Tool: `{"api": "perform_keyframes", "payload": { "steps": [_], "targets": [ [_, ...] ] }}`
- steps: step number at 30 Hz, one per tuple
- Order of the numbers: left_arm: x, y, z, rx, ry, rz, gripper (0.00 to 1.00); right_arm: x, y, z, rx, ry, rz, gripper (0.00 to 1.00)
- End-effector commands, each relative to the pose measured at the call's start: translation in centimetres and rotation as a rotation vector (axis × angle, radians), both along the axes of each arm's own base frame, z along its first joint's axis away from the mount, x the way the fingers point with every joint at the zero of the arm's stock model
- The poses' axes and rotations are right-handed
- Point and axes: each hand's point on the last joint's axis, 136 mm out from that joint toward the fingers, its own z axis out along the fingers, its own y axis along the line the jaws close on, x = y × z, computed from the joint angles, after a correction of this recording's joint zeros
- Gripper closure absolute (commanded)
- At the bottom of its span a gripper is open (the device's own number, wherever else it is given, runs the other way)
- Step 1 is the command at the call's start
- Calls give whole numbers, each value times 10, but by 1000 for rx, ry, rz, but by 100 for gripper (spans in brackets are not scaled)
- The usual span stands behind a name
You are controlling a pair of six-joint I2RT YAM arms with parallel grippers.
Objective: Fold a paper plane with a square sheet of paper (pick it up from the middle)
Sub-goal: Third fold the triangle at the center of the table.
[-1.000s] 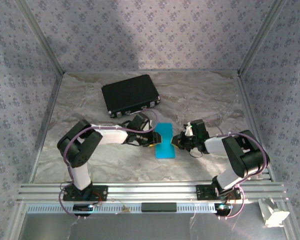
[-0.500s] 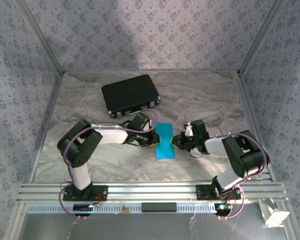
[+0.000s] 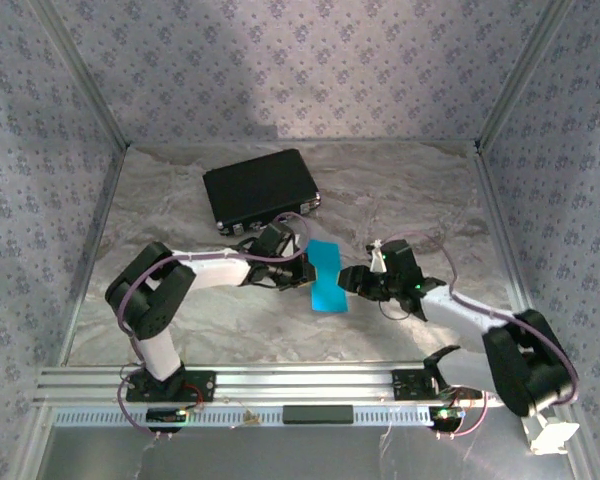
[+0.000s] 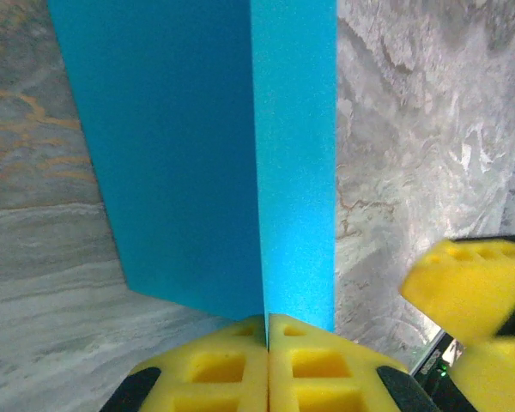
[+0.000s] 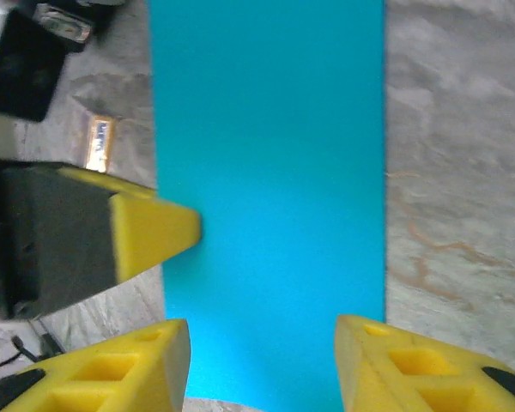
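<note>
The square sheet of paper [image 3: 326, 276] is bright cyan-blue and lies bent along a lengthwise crease between the two grippers at mid table. My left gripper [image 4: 268, 323] is shut on the paper's near edge, right at the crease, with a darker flap [image 4: 167, 146] to its left and a lighter one [image 4: 296, 146] to its right. From the top it sits at the sheet's left side [image 3: 302, 270]. My right gripper [image 5: 262, 335] is open, its yellow fingers [image 5: 146, 365] straddling the paper [image 5: 266, 163] just over its right end [image 3: 352, 281].
A black case [image 3: 260, 190] lies behind the paper, toward the back left. A small printed card [image 5: 99, 142] rests on the marble table [image 3: 410, 200] beside the left gripper. Patterned walls enclose the table on three sides.
The right arm has stretched out and risen, carrying its gripper a little left over the paper. The paper's far end has shifted slightly left with the left gripper.
</note>
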Motion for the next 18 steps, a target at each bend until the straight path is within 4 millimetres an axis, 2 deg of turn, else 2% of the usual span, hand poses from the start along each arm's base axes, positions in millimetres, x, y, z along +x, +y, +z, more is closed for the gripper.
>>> {"api": "perform_keyframes", "payload": {
  "steps": [1, 3, 8, 13, 18],
  "targets": [
    [-4, 7, 9, -23, 30, 11, 93, -5, 0, 14, -154, -199, 68, 50],
    [-5, 7, 13, -40, 37, 7, 93, -10, 4, 21, -231, -328, 105, 47],
    [-4, 8, 19, -57, 38, 12, 93, -32, 38, 33, -368, -613, 323, 48],
    [-3, 9, 19, -54, 41, 17, 93, -55, 65, 23, -551, -821, 525, 47],
    [-4, 9, 18, -53, 43, 18, 93, -56, 76, 15, -696, -910, 534, 45]
  ]
}}
